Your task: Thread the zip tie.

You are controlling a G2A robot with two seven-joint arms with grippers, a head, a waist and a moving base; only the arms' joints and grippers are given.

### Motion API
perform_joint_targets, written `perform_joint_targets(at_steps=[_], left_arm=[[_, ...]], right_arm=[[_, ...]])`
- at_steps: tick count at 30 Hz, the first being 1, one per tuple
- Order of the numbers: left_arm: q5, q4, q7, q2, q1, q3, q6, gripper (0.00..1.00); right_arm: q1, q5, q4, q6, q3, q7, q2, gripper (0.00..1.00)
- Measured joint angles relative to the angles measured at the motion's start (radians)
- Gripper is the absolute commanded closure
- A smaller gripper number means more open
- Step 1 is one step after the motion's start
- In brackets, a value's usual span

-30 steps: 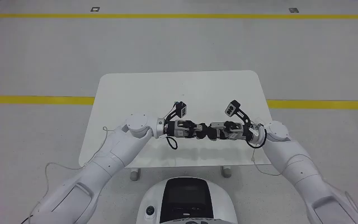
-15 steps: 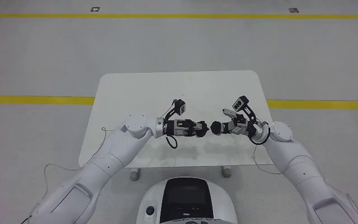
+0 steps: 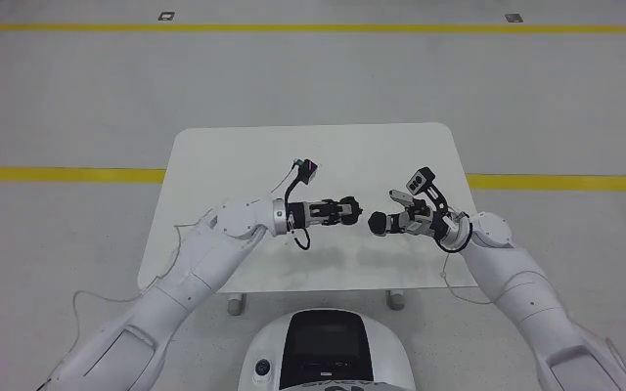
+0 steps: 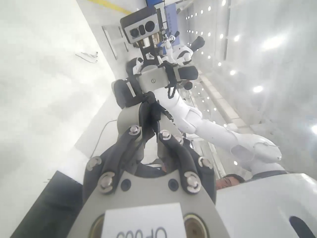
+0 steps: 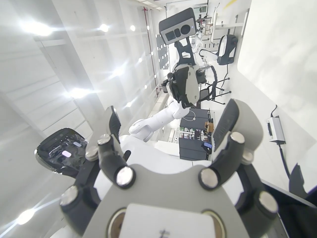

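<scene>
Your left gripper (image 4: 149,118) pinches the black zip tie (image 4: 154,104) above the desk (image 3: 225,161); the right gripper (image 5: 171,115) is spread and empty. The zip tie looks light, springy and slick, so take it near the tip.

Bright, even overhead light; ceiling lamps (image 5: 37,29) flare with streaks; wrist views curve at edges.

One white worktop (image 3: 215,166) at centre frame. Two end effectors above it: left end effector (image 3: 353,207), right end effector (image 3: 376,224). Two yellow floor lines: upper line (image 3: 293,26), middle line (image 3: 78,174). Two floor plates: upper-left plate (image 3: 166,16), upper-right plate (image 3: 513,18).
</scene>
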Motion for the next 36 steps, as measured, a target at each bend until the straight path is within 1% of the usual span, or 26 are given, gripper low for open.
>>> perform_joint_targets(at_steps=[4,8,10,14,17,20,21,23,25,26,27,28,29,30,31,34,35,36], left_arm=[[0.032,-0.047,0.028,0.007,0.031,-0.033,0.0,1.0],[0.05,-0.086,0.037,0.009,0.056,-0.056,0.0,1.0],[0.044,-0.093,0.032,0.009,0.063,-0.062,0.0,1.0],[0.043,-0.092,0.032,0.009,0.063,-0.061,0.0,1.0],[0.043,-0.092,0.032,0.009,0.063,-0.061,0.0,1.0],[0.043,-0.092,0.032,0.009,0.063,-0.061,0.0,1.0],[0.043,-0.092,0.032,0.009,0.063,-0.061,0.0,1.0],[0.043,-0.092,0.032,0.009,0.063,-0.061,0.0,1.0],[0.043,-0.092,0.032,0.009,0.063,-0.061,0.0,1.0],[0.043,-0.092,0.032,0.009,0.063,-0.061,0.0,1.0],[0.043,-0.092,0.032,0.009,0.063,-0.061,0.0,1.0],[0.043,-0.092,0.032,0.009,0.063,-0.061,0.0,1.0],[0.043,-0.092,0.032,0.009,0.063,-0.061,0.0,1.0],[0.043,-0.092,0.032,0.009,0.063,-0.061,0.0,1.0],[0.043,-0.092,0.032,0.009,0.063,-0.061,0.0,1.0],[0.043,-0.092,0.032,0.009,0.063,-0.061,0.0,1.0],[0.043,-0.092,0.032,0.009,0.063,-0.061,0.0,1.0],[0.043,-0.092,0.032,0.009,0.063,-0.061,0.0,1.0]], right_arm=[[0.0,0.0,0.0,0.0,0.0,0.0,0.0,0.0],[0.0,0.0,0.0,0.0,0.0,0.0,0.0,0.0],[0.0,0.0,0.0,0.0,0.0,0.0,0.0,0.0],[0.0,-0.006,-0.001,-0.005,0.008,-0.008,0.002,0.0],[0.004,-0.106,-0.012,-0.027,0.076,-0.05,0.028,0.0],[-0.02,-0.234,-0.065,-0.013,0.165,-0.067,0.064,0.0],[-0.036,-0.288,-0.097,0.002,0.2,-0.077,0.079,0.0],[-0.062,-0.378,-0.157,0.034,0.246,-0.103,0.098,0.0],[-0.098,-0.498,-0.241,0.078,0.292,-0.137,0.118,0.0],[-0.114,-0.564,-0.286,0.093,0.305,-0.144,0.126,0.0],[-0.137,-0.661,-0.346,0.107,0.318,-0.154,0.135,0.0],[-0.148,-0.725,-0.378,0.113,0.321,-0.164,0.138,0.0],[-0.15,-0.772,-0.391,0.115,0.322,-0.169,0.139,0.0],[-0.147,-0.804,-0.386,0.114,0.322,-0.171,0.139,0.0],[-0.146,-0.805,-0.379,0.114,0.321,-0.171,0.139,0.0],[-0.145,-0.73,-0.374,0.113,0.321,-0.17,0.139,0.0],[-0.145,-0.727,-0.378,0.112,0.321,-0.178,0.141,0.0],[-0.144,-0.756,-0.392,0.117,0.322,-0.199,0.144,0.0]])
